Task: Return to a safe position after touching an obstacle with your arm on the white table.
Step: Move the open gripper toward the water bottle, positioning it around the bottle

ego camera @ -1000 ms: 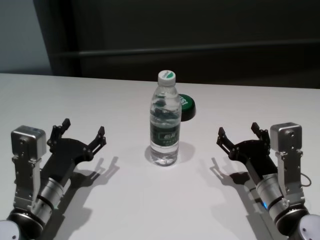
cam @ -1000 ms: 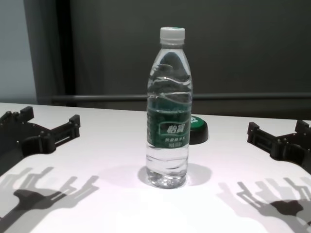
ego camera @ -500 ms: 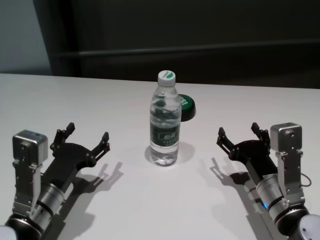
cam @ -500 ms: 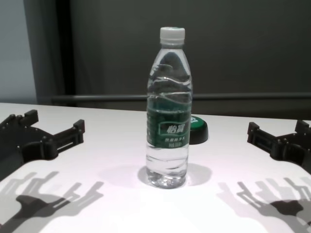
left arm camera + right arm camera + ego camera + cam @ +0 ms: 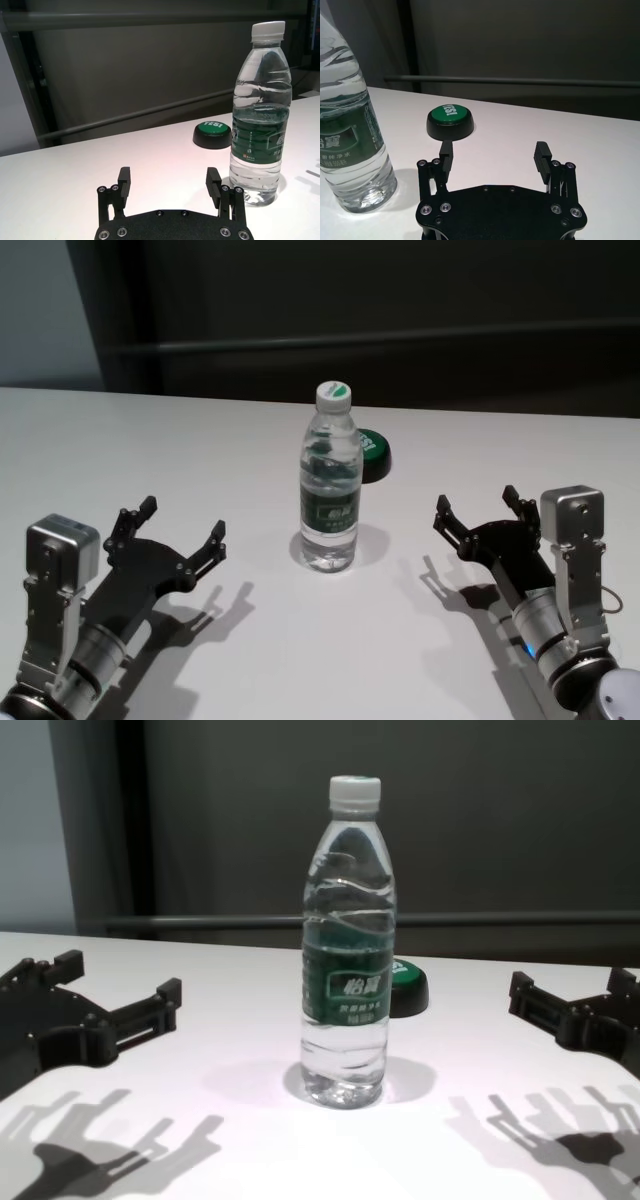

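The obstacle (image 5: 329, 480), an upright clear water bottle, stands mid-table on the white table (image 5: 200, 440), with a black-and-green disc (image 5: 373, 455) just behind it toward the far edge. The left gripper (image 5: 180, 530) hovers near the table's near left corner, fingers spread wide, holding and touching nothing, away from the bottle. The right gripper (image 5: 478, 508) sits parked near the near right corner, also spread and empty. Judging by this, the touch is not yet made; next, the left arm must reach past the bottle without toppling it.
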